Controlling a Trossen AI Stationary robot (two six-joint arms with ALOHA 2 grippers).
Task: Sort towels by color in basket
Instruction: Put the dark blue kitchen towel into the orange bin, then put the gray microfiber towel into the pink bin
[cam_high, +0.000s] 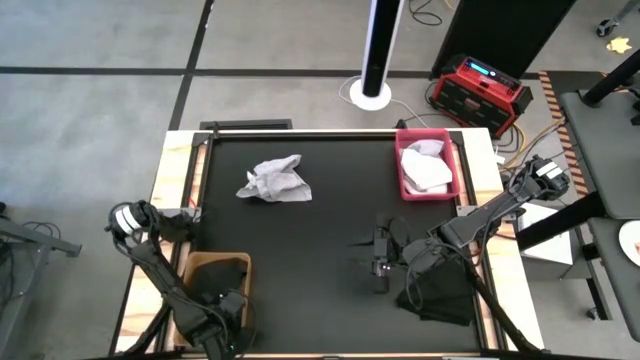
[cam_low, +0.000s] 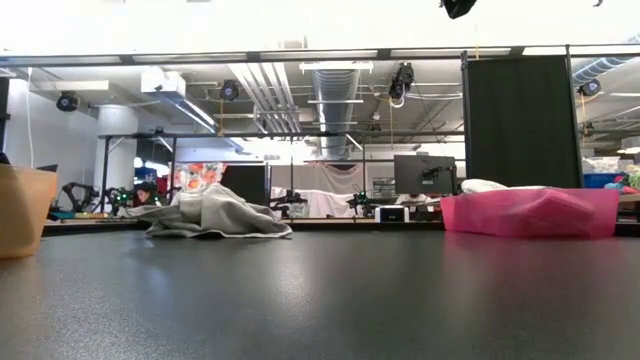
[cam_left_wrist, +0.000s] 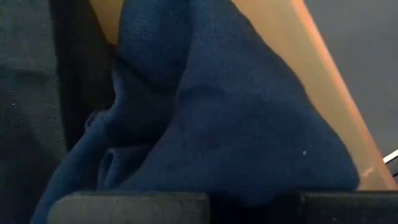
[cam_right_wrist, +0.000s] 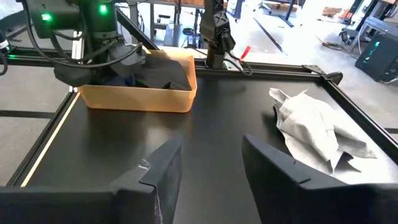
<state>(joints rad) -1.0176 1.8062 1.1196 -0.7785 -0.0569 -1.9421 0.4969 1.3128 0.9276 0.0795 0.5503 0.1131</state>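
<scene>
Our left gripper (cam_high: 232, 308) sits down inside the tan basket (cam_high: 196, 268) at the near left corner of the table, its wrist camera filled with the navy blue towel (cam_left_wrist: 236, 124) lying against the basket's wall; we cannot tell whether its fingers are closed on the cloth or already free. Our right gripper (cam_right_wrist: 208, 162) hovers over the bare black mat (cam_high: 330, 215) with its fingers spread and nothing between them, a black towel (cam_high: 440, 285) heaped just beside its arm. Farther out, a light grey towel (cam_high: 275, 180) lies crumpled at the far left part of the table, and white towels (cam_high: 425, 168) rest in the pink basket (cam_high: 404, 188). To finish this drop well, we judge we should let go fully, lift straight up clear of the rim, and check no corner trails over it.
</scene>
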